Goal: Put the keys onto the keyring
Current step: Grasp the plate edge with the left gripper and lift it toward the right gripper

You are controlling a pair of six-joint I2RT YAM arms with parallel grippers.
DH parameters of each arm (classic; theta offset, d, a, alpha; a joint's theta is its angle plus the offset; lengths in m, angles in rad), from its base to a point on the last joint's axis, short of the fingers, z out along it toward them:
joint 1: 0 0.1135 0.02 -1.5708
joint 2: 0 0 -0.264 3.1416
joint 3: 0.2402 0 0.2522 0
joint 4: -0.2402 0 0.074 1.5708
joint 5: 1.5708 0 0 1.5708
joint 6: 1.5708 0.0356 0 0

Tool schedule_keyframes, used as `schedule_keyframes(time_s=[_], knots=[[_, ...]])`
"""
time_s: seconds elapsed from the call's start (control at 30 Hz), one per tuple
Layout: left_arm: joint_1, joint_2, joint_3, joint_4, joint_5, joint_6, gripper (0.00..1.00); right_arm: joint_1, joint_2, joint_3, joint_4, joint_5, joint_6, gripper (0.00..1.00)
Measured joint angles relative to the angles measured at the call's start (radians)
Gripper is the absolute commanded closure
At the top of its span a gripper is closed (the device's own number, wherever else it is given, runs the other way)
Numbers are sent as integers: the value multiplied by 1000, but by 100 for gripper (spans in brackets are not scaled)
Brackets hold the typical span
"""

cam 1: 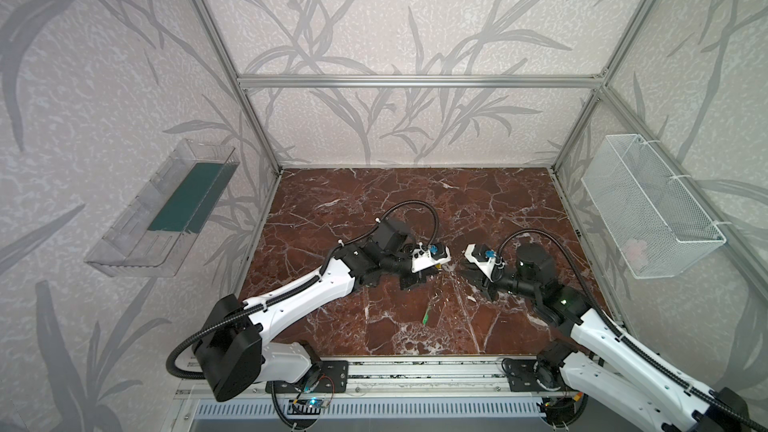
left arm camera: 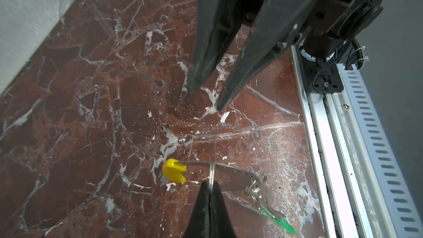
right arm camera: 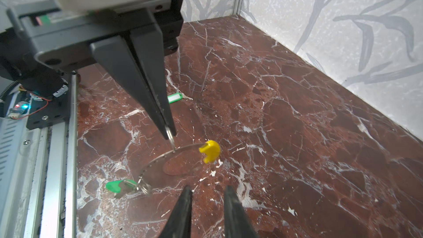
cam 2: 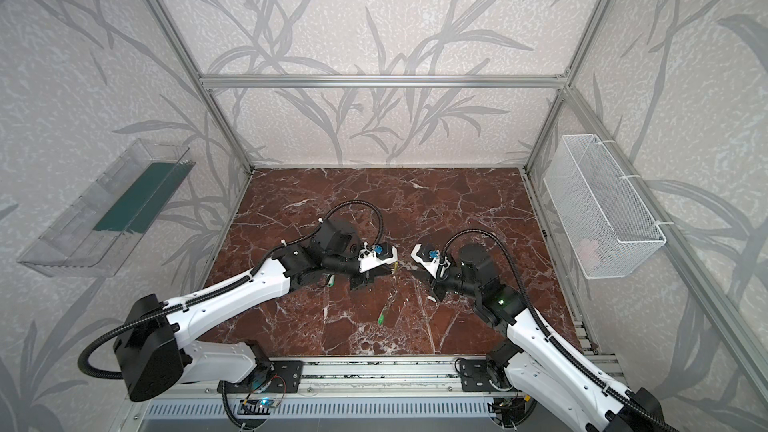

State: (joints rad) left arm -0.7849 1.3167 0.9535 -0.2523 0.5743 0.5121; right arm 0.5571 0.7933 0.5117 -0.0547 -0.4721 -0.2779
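1. While I watch both wrist feeds, my left gripper (right arm camera: 169, 134) is clamped fully closed, its tips pinching a small split ring (right arm camera: 170, 140).
2. That split ring loops round the band of the keyring (right arm camera: 156, 160), so the keyring hangs tilted just below the left fingertips.
3. The keyring's yellow sleeve (right arm camera: 210, 151) sits on the band just beside those tips.
4. One key (right arm camera: 123, 189) with a green tag (right arm camera: 111, 186) hangs by its own little ring from the band's low end, on the side of the left gripper away from the sleeve. It hangs in the air above the marble table (right arm camera: 297, 133).
5. My right gripper (left arm camera: 207, 97) faces the left one, near the keyring but clear of it. Its fingers stand partly apart with nothing between them.
6. A second green tag (right arm camera: 175, 98) with a white label lies flat on the table behind the left gripper's fingers. I cannot make out its key.
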Motion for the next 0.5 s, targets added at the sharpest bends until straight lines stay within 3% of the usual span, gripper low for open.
schedule_keyframes(time_s=[0.5], knots=[[0,-66,15,77,31,34,100,0,-12,-2,113,-95,-9,77]])
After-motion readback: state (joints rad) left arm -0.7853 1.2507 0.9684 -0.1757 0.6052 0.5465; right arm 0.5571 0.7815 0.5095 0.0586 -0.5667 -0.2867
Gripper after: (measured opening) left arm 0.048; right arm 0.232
